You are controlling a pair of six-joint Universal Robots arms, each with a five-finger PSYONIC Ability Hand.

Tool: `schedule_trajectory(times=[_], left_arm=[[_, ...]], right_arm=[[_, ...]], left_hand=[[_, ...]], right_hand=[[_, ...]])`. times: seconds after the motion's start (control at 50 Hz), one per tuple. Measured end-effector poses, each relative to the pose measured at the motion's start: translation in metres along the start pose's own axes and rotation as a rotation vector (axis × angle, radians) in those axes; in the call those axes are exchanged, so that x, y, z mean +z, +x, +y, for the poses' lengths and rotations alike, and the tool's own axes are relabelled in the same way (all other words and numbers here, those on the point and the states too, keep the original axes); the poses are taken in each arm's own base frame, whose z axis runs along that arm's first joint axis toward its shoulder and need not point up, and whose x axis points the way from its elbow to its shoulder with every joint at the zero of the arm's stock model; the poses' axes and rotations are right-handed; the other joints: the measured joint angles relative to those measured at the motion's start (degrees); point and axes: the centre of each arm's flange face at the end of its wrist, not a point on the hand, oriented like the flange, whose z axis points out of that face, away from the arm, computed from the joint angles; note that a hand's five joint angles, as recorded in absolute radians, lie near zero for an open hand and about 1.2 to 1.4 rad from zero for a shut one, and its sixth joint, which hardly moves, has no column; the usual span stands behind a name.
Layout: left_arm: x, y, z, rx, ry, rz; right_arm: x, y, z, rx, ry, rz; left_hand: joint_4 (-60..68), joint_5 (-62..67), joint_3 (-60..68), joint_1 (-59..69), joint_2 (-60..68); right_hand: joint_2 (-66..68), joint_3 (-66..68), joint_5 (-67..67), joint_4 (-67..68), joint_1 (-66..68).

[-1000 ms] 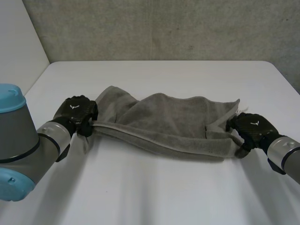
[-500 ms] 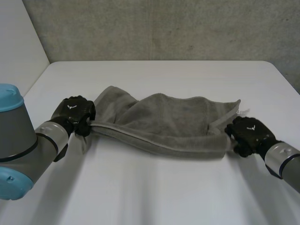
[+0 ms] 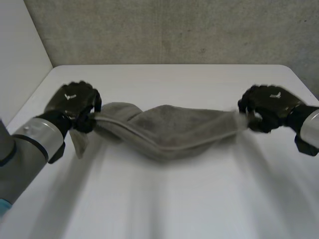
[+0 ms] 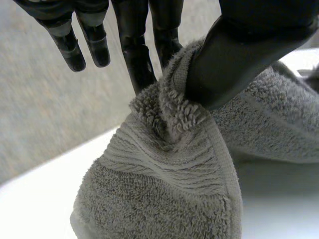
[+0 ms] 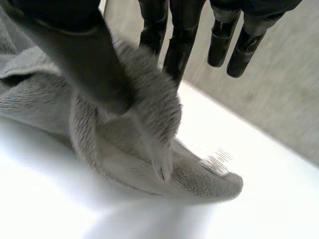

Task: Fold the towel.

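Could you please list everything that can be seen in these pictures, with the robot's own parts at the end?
towel: one, grey, stretched between the two hands above the table, sagging in the middle
table: one, white, under the towel and both hands
wall: one, grey, rough, behind the table's far edge
left arm: one, grey, reaching in over the table's left side
right arm: one, grey, reaching in over the table's right side
left hand: one, black, pinching the towel's left end between thumb and fingers
right hand: one, black, pinching the towel's right end between thumb and fingers

Stretched towel (image 3: 169, 132) crosses table (image 3: 164, 209) middle
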Motion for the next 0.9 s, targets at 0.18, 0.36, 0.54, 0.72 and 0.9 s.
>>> schedule_trajectory(times=[0.18, 0.36, 0.54, 0.72, 0.9], left_arm=[[0.015, 0.002, 0.034, -0.019, -0.122, 0.017], [0.019, 0.002, 0.043, -0.024, -0.151, 0.022], [0.018, 0.004, 0.044, -0.024, -0.154, 0.028], [0.017, 0.004, 0.044, -0.024, -0.153, 0.028], [0.017, 0.004, 0.044, -0.025, -0.154, 0.027]], right_arm=[[0.038, -0.004, 0.038, -0.077, -0.065, -0.003], [0.052, -0.022, 0.053, -0.118, 0.006, -0.019], [0.024, -0.036, 0.048, -0.128, 0.016, -0.026], [-0.015, -0.045, 0.047, -0.111, 0.001, -0.012], [-0.035, -0.051, 0.069, -0.09, -0.05, -0.045]], left_hand=[[0.0, 0.0, 0.0, 0.0, 0.0], [0.0, 0.0, 0.0, 0.0, 0.0], [0.0, 0.0, 0.0, 0.0, 0.0], [0.0, 0.0, 0.0, 0.0, 0.0], [0.0, 0.0, 0.0, 0.0, 0.0]], right_hand=[[-18.93, 0.0, -22.47, 0.0, -20.69], [-25.06, 0.0, -27.77, 0.0, -26.27], [-25.48, 0.0, -28.22, 0.0, -26.79], [-25.48, 0.0, -28.4, 0.0, -26.8], [-25.48, 0.0, -28.6, 0.0, -27.04]])
